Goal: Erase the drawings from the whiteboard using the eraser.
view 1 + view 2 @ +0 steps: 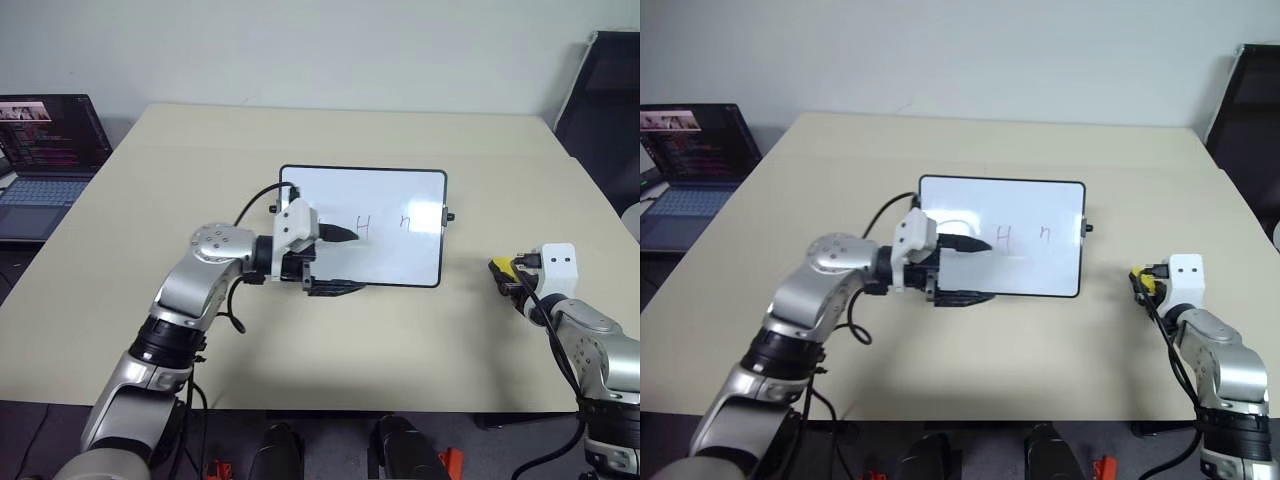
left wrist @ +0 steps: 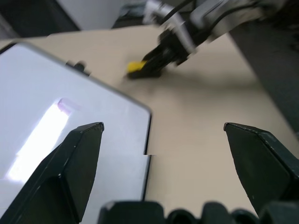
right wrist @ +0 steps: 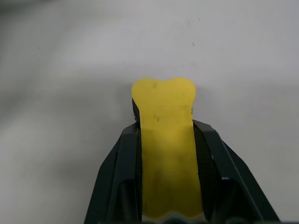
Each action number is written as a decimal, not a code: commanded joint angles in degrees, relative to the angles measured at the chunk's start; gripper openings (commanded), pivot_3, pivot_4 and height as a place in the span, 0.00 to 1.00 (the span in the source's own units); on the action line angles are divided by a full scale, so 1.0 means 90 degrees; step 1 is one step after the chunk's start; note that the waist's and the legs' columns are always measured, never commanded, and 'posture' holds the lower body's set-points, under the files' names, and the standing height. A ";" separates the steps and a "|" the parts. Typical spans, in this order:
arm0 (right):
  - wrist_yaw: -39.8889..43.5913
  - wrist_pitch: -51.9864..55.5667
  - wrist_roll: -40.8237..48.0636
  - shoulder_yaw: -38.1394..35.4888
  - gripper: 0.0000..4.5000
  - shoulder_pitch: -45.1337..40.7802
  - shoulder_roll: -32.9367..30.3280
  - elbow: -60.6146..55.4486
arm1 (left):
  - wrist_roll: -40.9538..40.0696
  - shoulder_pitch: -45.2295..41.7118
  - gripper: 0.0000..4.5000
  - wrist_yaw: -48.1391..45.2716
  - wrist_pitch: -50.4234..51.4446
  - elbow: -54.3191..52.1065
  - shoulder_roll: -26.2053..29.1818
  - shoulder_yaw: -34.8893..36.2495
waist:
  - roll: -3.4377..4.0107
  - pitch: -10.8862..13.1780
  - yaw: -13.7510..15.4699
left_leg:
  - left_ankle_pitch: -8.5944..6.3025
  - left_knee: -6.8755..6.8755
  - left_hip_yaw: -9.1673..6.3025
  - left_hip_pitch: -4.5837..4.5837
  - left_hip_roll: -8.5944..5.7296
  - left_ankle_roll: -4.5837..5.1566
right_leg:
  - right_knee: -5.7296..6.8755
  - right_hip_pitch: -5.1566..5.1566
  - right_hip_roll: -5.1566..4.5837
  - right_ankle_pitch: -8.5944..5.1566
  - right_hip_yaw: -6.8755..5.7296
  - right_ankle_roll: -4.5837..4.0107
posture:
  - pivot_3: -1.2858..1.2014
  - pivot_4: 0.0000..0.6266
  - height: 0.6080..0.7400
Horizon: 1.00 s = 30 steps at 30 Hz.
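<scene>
Beige table [image 1: 420, 340] fills most of my head cam, pale wall behind. Far left edge: laptop [image 1: 45, 160], screen lit. Left-centre: my left gripper [image 1: 335, 262] hangs over the lower-left part of the whiteboard [image 1: 400, 195], fingers wide apart, nothing between them; in the wrist cam one finger [image 2: 70, 163] sits over the board, the other over bare table. Board stands tilted mid-frame, black frame, small knob on its right edge. Drawings [image 1: 385, 225]: "H" near centre, an "n"-like mark right of it; the mark left of the H is mostly hidden behind the gripper. Lower right, well apart from the board: right gripper [image 1: 1140, 280] clenched on the eraser [image 3: 166, 140], yellow block pinched between both fingers, its tip sticking out past them, low over the table. Upper right corner: dark flat panel.
</scene>
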 commanded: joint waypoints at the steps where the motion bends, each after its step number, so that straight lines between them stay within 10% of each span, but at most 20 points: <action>1: 0.0222 -0.0054 0.0186 0.0004 0.25 0.0211 -0.0139 -0.1272 | 0.0095 0.0353 1.00 0.0502 0.0360 -0.0594 0.0174 0.0318 | 0.0001 0.0000 -0.0002 | 0.0000 0.0000 0.0000 -0.0002 0.0000 0.0000 | 0.0001 -0.0003 0.0000 0.0000 0.0000 0.0000 | 0.52 0.24 1.00; 8: 0.0198 0.0382 0.0223 0.0683 0.25 -0.0154 -0.0189 -0.2703 | -0.0037 0.0808 1.00 0.0931 0.0931 -0.1236 0.0142 0.0371 | 0.0000 0.0001 0.0008 | 0.0001 0.0013 -0.0001 -0.0019 0.0000 -0.0001 | 0.0004 -0.0013 0.0000 -0.0012 -0.0001 -0.0027 | 0.52 0.24 1.00; 19: 0.0260 -0.0105 -0.1445 0.3073 0.25 -0.2638 -0.0188 -0.0462 | -0.0119 0.0633 1.00 0.0722 0.0869 -0.1295 0.0026 0.0191 | -0.0003 0.0004 0.0014 | 0.0006 0.0024 0.0001 -0.0029 0.0000 0.0007 | -0.0003 -0.0019 0.0000 0.0000 -0.0002 -0.0033 | 0.52 0.24 1.00; 30: 0.1197 0.0072 -0.2016 0.3706 0.25 -0.2415 -0.0644 -0.0113 | -0.0156 0.0785 1.00 0.0713 0.0896 -0.1550 0.0050 0.0214 | -0.0004 0.0002 0.0011 | 0.0006 0.0016 -0.0006 -0.0030 0.0000 0.0007 | -0.0002 -0.0019 0.0000 0.0012 -0.0010 0.0002 | 0.52 0.24 1.00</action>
